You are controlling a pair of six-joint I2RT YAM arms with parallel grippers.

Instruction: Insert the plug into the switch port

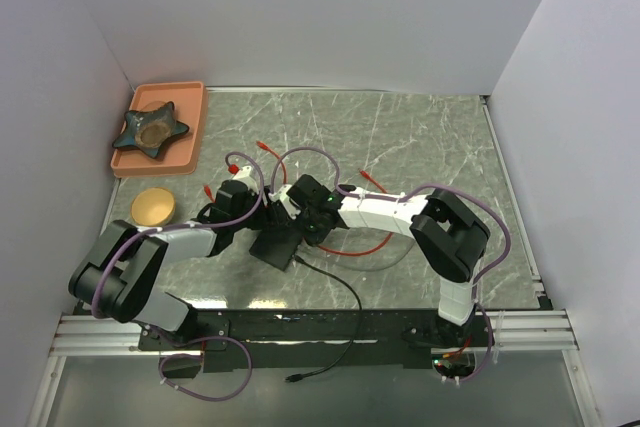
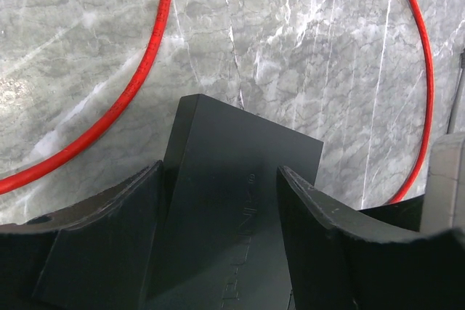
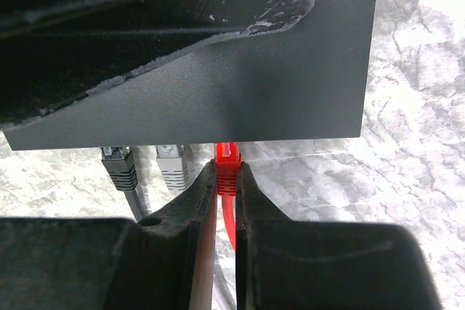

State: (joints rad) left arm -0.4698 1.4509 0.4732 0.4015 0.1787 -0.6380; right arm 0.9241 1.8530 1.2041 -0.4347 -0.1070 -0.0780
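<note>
The right gripper (image 3: 227, 173) pinches the red plug (image 3: 227, 159), whose nose meets the edge of the black switch box (image 3: 305, 85) just beyond the fingertips. The switch port is hidden there. The left gripper (image 2: 219, 172) has a finger on either side of the box, but I cannot tell whether they squeeze it.

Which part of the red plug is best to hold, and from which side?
Pinch the red plug by the two sides of its short body, just behind the tip, coming from the cable end, in line with the black box. The grey plug sits close beside it, so keep the pinch narrow, as the right gripper does.
</note>
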